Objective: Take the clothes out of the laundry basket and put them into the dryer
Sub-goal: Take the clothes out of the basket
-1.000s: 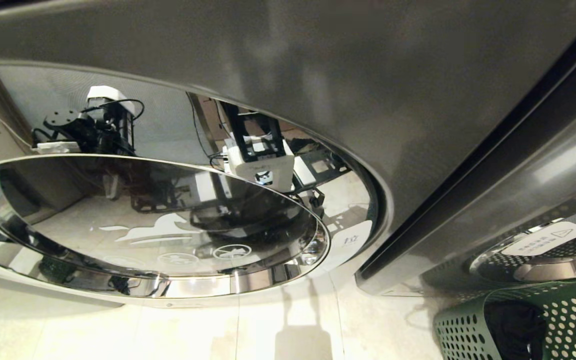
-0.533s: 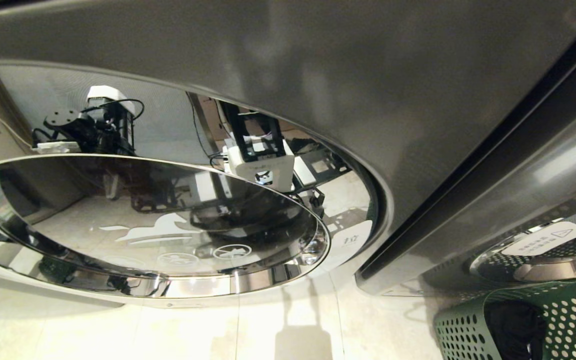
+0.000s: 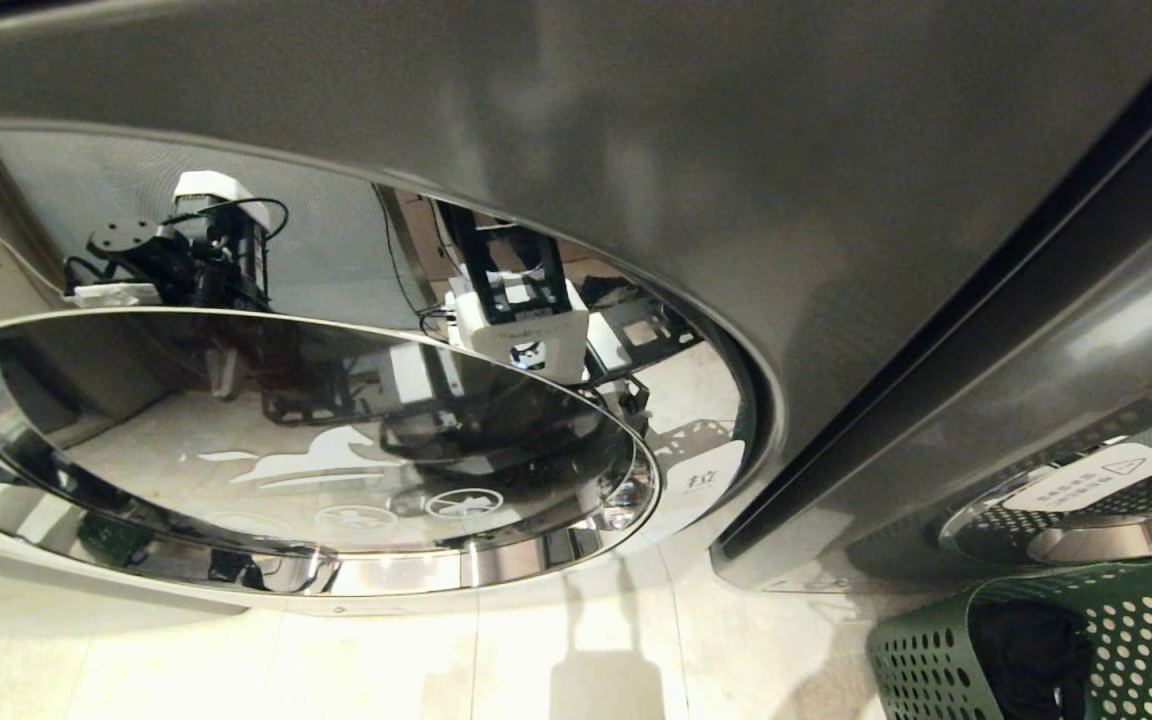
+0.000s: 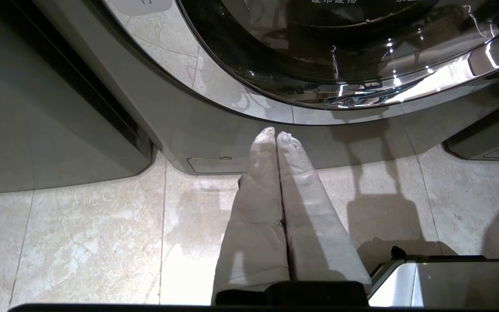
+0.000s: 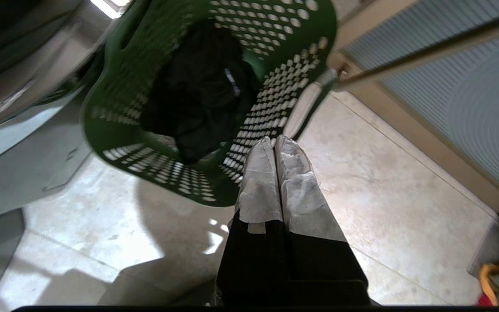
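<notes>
The clothes (image 5: 197, 99) lie heaped in the laundry basket (image 5: 275, 91) on the floor, not yet picked. The left gripper (image 4: 275, 134) hangs pinched together and empty; the right gripper (image 5: 274, 139), likewise pressed together, hovers at the basket's rim. Judging by this, the reach is in hand: next it must spread and dip onto the cloth.

Open tiled floor (image 5: 362, 195) is seen beside the laundry basket (image 5: 275, 86), whose top is unobstructed above the clothes (image 5: 197, 95).
</notes>
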Available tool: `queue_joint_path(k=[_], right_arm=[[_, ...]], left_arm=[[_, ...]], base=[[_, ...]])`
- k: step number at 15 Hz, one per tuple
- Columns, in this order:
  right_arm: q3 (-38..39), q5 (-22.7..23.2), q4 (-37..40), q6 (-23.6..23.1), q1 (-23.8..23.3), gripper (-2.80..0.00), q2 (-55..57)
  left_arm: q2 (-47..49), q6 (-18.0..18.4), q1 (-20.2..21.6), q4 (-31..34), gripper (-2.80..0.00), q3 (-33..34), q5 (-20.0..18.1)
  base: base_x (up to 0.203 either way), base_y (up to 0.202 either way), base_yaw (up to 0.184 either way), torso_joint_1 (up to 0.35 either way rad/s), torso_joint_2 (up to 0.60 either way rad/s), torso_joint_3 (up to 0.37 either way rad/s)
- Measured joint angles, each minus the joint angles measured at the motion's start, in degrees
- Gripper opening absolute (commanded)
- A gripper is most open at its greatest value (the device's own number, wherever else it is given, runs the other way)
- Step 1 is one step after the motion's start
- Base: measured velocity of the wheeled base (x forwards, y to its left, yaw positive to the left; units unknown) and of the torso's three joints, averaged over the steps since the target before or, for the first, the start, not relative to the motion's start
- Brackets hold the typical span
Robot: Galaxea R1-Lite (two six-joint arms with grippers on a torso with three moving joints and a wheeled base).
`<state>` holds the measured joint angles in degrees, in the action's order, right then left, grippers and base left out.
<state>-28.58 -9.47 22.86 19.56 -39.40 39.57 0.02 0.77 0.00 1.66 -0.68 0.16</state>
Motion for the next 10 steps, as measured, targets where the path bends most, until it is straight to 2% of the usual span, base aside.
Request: queue_joint_path(k=[2,5,7,10], right_arm=[[-1.4,4.9,-1.0,-3.8,-7.6,-2.8,0.8],[-1.7,6.6,-1.2,-3.1,-13.2,-2.8,-1.1],[-0.7,9.2,-1.2,-2.9,-15.8,-2.8,-2.0],[1.7,10.7,-1.1,-2.9,-16.7,-2.8,-1.9]], left_arm=[[0.0,0.0,0.0,0.0,-2.8,0.0,0.0],[0.0,0.0,0.0,0.0,-2.8,0.0,0.0],[0.0,0.0,0.0,0.0,-2.8,0.0,0.0],[0.0,0.0,0.0,0.0,-2.8,0.0,0.0]], base=[[0.0,0.0,0.0,0.0,0.0,0.0],[0.0,0.0,0.0,0.0,0.0,0.0],[0.0,0.0,0.0,0.0,0.0,0.0],[0.0,0.0,0.0,0.0,0.0,0.0]])
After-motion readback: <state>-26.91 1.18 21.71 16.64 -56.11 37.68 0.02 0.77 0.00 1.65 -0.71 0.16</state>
